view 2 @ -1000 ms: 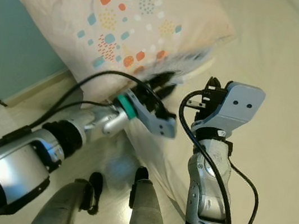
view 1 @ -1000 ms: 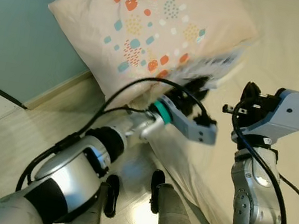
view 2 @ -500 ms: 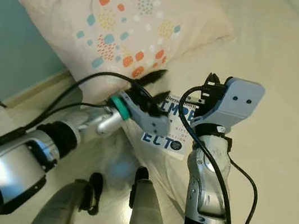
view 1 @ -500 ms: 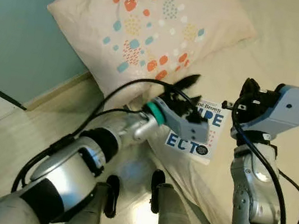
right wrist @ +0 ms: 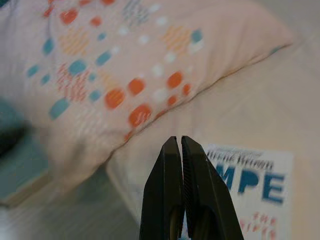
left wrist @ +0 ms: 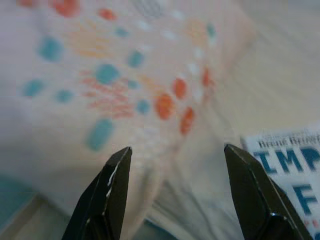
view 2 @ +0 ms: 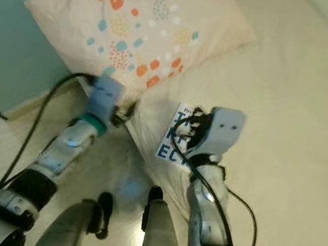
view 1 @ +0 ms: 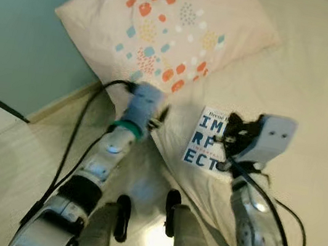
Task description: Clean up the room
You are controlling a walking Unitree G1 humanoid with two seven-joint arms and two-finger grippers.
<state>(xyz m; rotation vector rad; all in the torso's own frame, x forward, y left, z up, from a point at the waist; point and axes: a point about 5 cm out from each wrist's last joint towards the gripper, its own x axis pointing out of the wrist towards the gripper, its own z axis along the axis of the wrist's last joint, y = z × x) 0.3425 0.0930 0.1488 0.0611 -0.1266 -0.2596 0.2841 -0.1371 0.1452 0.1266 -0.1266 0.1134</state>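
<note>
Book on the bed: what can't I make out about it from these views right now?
- Book: the right gripper hides its right side in the left eye view, so the title is incomplete.
- Left wrist view: the book is cut off by the frame edge.
- Right wrist view: the shut fingers cover its near corner; the small print is blurred.

book (view 1: 207, 139) released on bed (view 1: 319, 91), left end effector (left wrist: 175, 192) withdrawn
</note>
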